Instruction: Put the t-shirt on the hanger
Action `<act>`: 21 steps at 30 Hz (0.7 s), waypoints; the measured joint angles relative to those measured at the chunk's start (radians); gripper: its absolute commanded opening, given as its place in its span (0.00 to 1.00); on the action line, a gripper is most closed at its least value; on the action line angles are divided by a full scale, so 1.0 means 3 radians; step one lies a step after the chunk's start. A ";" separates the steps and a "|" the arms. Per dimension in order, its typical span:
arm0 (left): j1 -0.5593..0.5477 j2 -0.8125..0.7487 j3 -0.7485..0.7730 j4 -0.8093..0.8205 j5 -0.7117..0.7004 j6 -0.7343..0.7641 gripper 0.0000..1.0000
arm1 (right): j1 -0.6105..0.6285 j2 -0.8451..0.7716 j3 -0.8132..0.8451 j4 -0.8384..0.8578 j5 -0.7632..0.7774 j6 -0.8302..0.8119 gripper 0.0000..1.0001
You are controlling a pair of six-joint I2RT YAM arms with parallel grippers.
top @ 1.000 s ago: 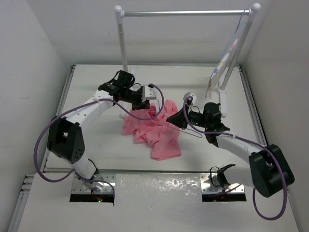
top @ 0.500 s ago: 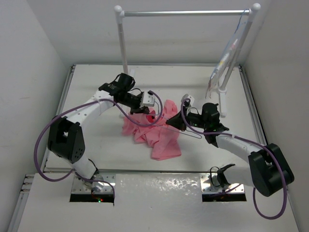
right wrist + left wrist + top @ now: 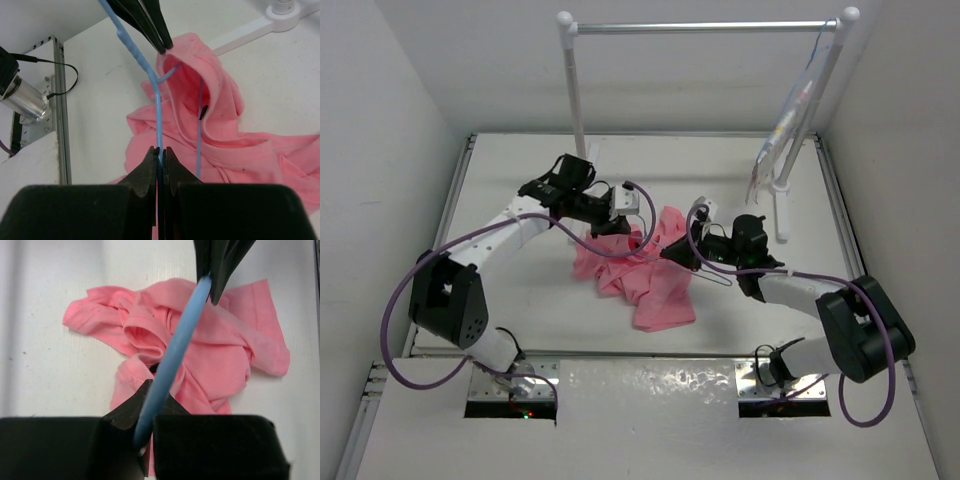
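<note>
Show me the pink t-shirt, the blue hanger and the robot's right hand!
t-shirt [image 3: 660,298]: top view, on its flat lower part.
hanger [image 3: 172,355]: left wrist view, middle of the wire.
right hand [image 3: 160,149]: right wrist view, between its fingertips.

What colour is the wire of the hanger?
Pale blue. The hanger shows it best in the left wrist view, running across the salmon-pink t-shirt.

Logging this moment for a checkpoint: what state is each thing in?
t-shirt: crumpled on the table, not on the hanger.
hanger: held by both grippers above the t-shirt.
left gripper: shut on the hanger.
right gripper: shut on the hanger.
white cloth: hanging from the rail.
</note>
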 measured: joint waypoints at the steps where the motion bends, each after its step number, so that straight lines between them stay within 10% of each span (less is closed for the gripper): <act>1: -0.0003 -0.0053 -0.0042 0.0050 0.0008 -0.0031 0.00 | 0.0000 0.0050 -0.0001 0.0055 -0.0010 0.0017 0.00; 21: -0.0029 0.0384 -0.0193 0.0528 -0.0142 0.0010 0.01 | -0.0019 0.0580 -0.0003 0.0371 -0.0055 0.0195 0.00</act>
